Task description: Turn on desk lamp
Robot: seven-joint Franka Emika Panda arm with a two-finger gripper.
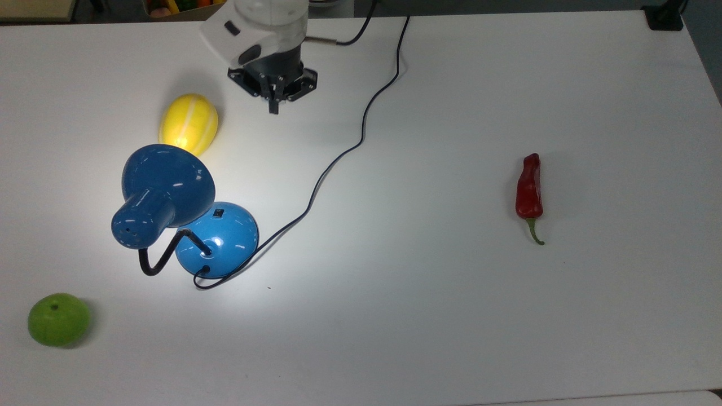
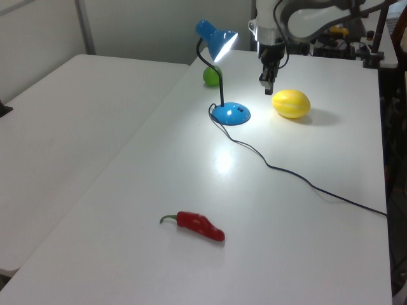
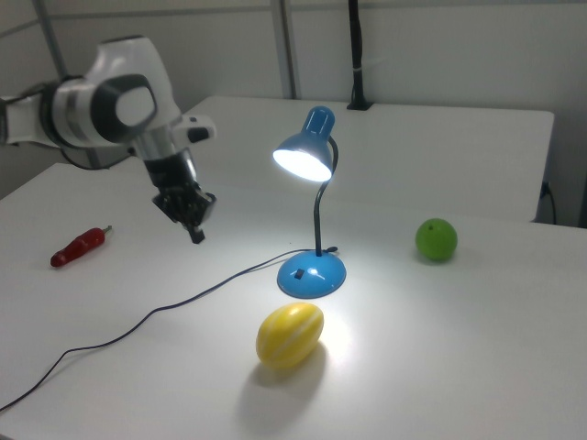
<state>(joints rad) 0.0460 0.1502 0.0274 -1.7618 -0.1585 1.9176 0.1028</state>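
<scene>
**Lamp lit, gripper hanging clear**

Glowing already: desk lamp (image 3: 314, 211) standing lower left of centre in the top view, centre of the right view, shade (image 3: 303, 158) throwing a bright pool onto the table (image 1: 451, 316). Domed base (image 1: 223, 235) sitting flat, small black switch (image 1: 218, 213) facing up on its upper side, cord (image 1: 344, 152) trailing off toward the top edge. Judging the press as done; nothing left but keeping well away from shade and neck, avoiding the cord, not nudging the base. Hanging above the table at upper centre of the top view: gripper (image 1: 274, 107), fingertips pressed together, gripping nothing, touching nothing. Lying just beside the shade: yellow melon (image 1: 188, 124). Sitting far lower left: green fruit (image 1: 58, 319). Resting far right: red chilli (image 1: 529, 192).
</scene>
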